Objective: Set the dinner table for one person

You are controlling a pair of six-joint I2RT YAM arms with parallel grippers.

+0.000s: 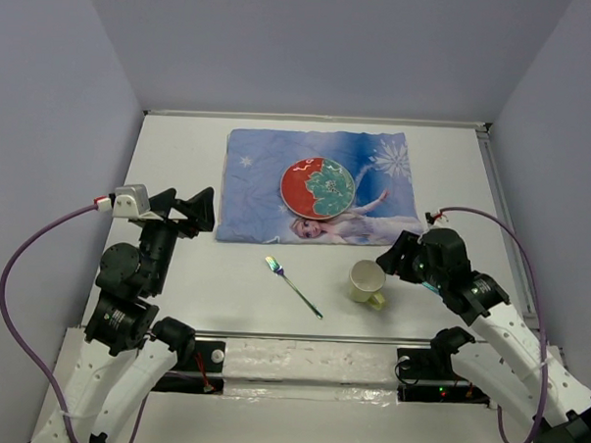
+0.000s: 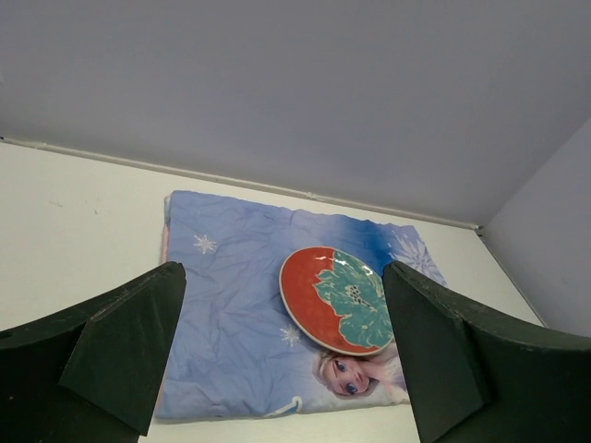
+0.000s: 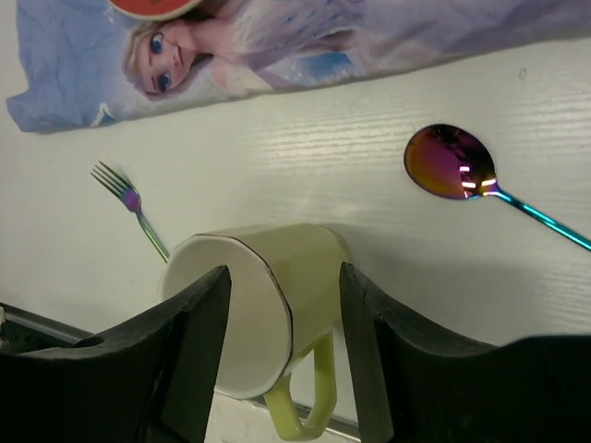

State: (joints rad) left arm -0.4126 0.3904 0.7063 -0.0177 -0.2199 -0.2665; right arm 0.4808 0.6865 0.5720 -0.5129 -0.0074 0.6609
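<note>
A round red-and-green plate (image 1: 318, 186) sits on the blue cloth placemat (image 1: 258, 181). Before it on the white desk (image 1: 224, 282), a metal fork (image 1: 293, 285) lies left of a pale ceramic mug (image 1: 367, 282).

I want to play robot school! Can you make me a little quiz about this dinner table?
1. True or false: the plate sits on the blue placemat.
2. What sits between the fingers of the right claw? A knife, B mug, C glass.
3. How many pieces of cutlery lie on the bare table?
Key: 1 true. 2 B. 3 two, the fork and the spoon.
</note>
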